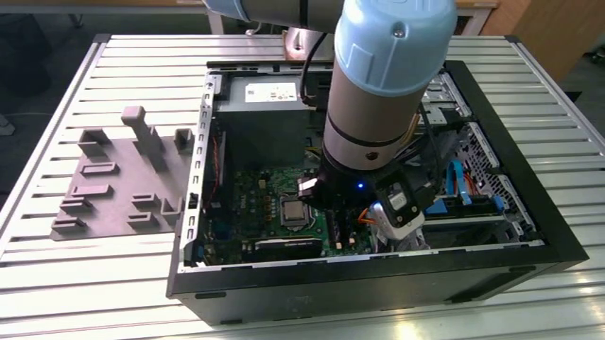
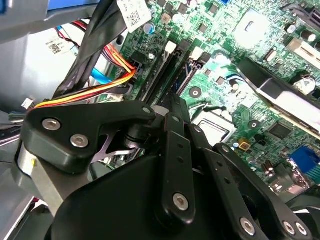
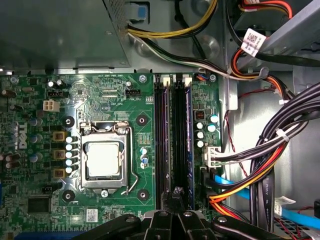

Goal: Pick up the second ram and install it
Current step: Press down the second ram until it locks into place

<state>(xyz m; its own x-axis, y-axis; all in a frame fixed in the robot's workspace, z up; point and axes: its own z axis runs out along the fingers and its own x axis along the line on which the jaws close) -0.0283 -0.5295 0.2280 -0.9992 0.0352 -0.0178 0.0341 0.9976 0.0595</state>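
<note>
The gripper (image 3: 176, 196) sits low centre in the first wrist view, fingers together over the second ram (image 3: 188, 145), already seated upright in its slot.

The arm (image 1: 383, 85) reaches steeply down into the computer case (image 1: 378, 283).

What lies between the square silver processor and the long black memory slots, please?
In the first wrist view, green motherboard with two mounting holes and small capacitors separates processor from slots.

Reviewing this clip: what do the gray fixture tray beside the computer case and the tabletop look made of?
Gray fixture tray: likely molded or printed plastic, matte, with uniform gray blocky holders. Tabletop: apparently aluminum slats, pale and lightly glossy, with parallel grooves.
</note>
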